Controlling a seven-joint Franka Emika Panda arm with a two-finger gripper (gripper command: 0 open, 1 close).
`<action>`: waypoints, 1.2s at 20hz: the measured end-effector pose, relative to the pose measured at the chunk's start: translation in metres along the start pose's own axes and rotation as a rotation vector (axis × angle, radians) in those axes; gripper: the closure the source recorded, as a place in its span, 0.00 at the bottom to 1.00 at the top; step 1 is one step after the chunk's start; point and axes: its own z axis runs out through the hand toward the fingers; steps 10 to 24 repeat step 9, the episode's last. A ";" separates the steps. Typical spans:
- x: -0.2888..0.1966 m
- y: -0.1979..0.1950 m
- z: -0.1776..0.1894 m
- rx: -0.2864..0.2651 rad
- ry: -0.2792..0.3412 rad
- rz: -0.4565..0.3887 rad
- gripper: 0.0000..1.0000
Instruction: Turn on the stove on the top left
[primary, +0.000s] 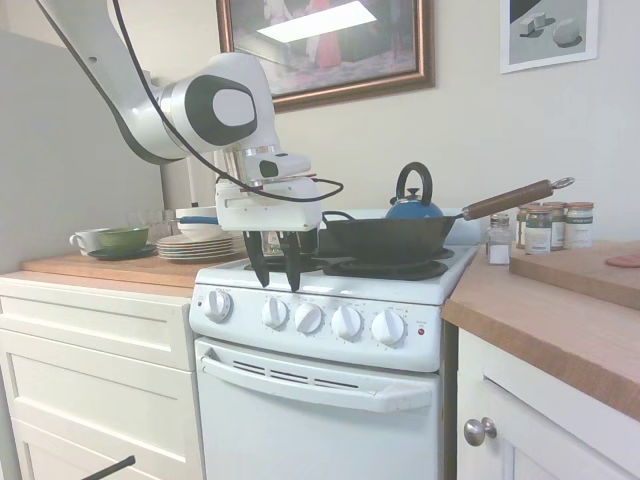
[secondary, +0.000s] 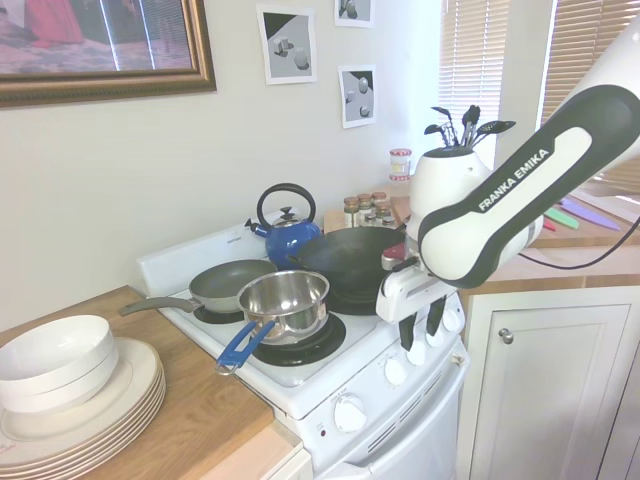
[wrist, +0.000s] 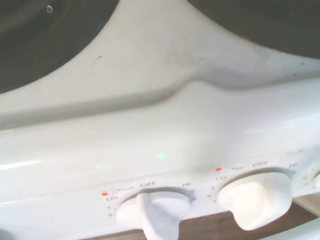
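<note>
Kitchen wall with a framed painting (primary: 325, 45) is standing behind the stove (primary: 320, 400), a narrow white range set between a wooden tabletop (primary: 110, 268) on the left and another on the right. I am hanging my end effector (primary: 278, 270) fingers-down over the stove's near edge, just above the row of five white knobs; the dark fingers are standing slightly spread and are pinching nothing. In the first exterior view the fingertips are sitting just above the second knob (primary: 275, 312) from the left. The wrist view is showing two knobs from above, one printed "Front" (wrist: 152, 212) and its neighbour (wrist: 255, 197) printed "Rear"; both are facing the near side, their axes running horizontally out of the control panel. I judge the target knob to be lying just below and slightly to the right of my fingertips, so the coming move is calling for a short descent.
</note>
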 end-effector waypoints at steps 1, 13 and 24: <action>0.000 0.000 0.000 -0.001 -0.003 -0.002 0.00; -0.001 -0.001 -0.007 0.002 -0.004 -0.014 0.00; -0.001 -0.001 -0.007 0.002 -0.004 -0.014 0.00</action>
